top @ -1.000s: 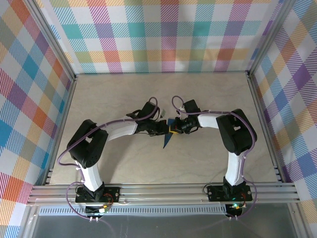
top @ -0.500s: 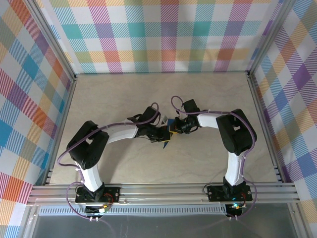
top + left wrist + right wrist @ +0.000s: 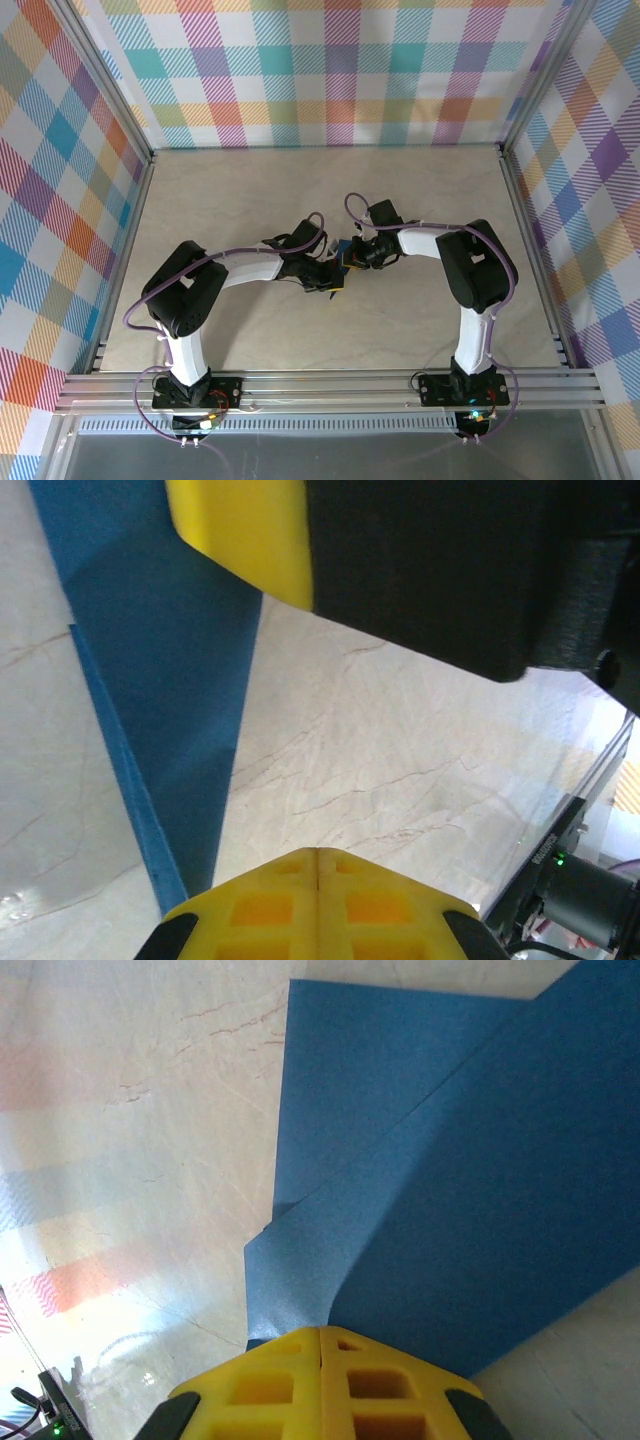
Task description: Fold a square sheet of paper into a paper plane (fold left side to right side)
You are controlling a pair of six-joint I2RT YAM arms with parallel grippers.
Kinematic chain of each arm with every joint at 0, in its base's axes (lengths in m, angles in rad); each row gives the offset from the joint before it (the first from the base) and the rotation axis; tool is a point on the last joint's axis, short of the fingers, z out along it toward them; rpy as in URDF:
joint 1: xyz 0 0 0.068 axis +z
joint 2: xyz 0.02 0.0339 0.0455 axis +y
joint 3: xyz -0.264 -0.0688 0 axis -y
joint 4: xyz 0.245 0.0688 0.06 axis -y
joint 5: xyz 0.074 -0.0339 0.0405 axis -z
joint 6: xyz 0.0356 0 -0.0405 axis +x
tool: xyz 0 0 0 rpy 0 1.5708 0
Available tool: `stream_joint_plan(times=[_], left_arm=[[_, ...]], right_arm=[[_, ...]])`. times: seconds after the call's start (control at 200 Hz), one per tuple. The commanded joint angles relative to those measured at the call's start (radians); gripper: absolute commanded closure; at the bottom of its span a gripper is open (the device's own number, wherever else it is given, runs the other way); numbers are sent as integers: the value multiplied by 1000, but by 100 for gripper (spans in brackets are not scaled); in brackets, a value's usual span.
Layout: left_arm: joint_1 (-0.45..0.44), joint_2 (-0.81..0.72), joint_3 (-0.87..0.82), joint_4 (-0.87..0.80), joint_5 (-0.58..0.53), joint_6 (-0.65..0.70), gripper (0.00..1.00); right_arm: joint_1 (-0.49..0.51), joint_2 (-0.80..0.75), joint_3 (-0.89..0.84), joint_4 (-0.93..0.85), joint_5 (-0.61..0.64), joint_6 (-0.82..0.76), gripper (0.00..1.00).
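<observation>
The square sheet of paper (image 3: 450,1150) is dark blue, creased into folded layers, and lies flat on the table. My right gripper (image 3: 320,1332) is shut, its yellow tips resting on the paper's near edge where a raised fold starts. My left gripper (image 3: 318,854) is shut too, its tips over bare table just right of the paper's (image 3: 165,670) long edge. The right gripper's yellow finger (image 3: 240,530) presses on the paper ahead of it. From above, the left gripper (image 3: 333,278) and the right gripper (image 3: 348,263) meet tip to tip mid-table, covering most of the paper (image 3: 342,246).
The pale marbled tabletop (image 3: 300,190) is fenced by aluminium rails (image 3: 530,250) and plaid walls. Both arms bend inward from their bases at the near edge. The right arm's black wrist (image 3: 450,570) hangs close above the left gripper.
My left gripper has slid a little toward the near edge. The paper's lower point, visible earlier, is now mostly covered. The right gripper has barely moved.
</observation>
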State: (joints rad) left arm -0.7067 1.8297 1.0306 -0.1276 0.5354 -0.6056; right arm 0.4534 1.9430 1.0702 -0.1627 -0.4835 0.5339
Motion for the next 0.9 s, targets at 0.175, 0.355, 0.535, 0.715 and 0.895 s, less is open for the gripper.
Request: stream_joint_plan(times=[0.175,0.355,0.535,0.715,0.895], left_arm=[[-7,19,-17,-12,-14,7,100],[-7,25,-29,-9,-8,4,100],[-7,21,-48,-3,-6,1,100],[-7,22,-63,6,-3,-5,100],[-6,21,-79,15,-3,-9,100]], right_arm=[[8,68,-31,-149,129,-33,100],[8,72,-27,-157,134,-35,100],[8,77,-19,-167,138,-38,100],[8,78,-17,-176,146,-42,100],[10,80,-15,-183,151,-42,100]])
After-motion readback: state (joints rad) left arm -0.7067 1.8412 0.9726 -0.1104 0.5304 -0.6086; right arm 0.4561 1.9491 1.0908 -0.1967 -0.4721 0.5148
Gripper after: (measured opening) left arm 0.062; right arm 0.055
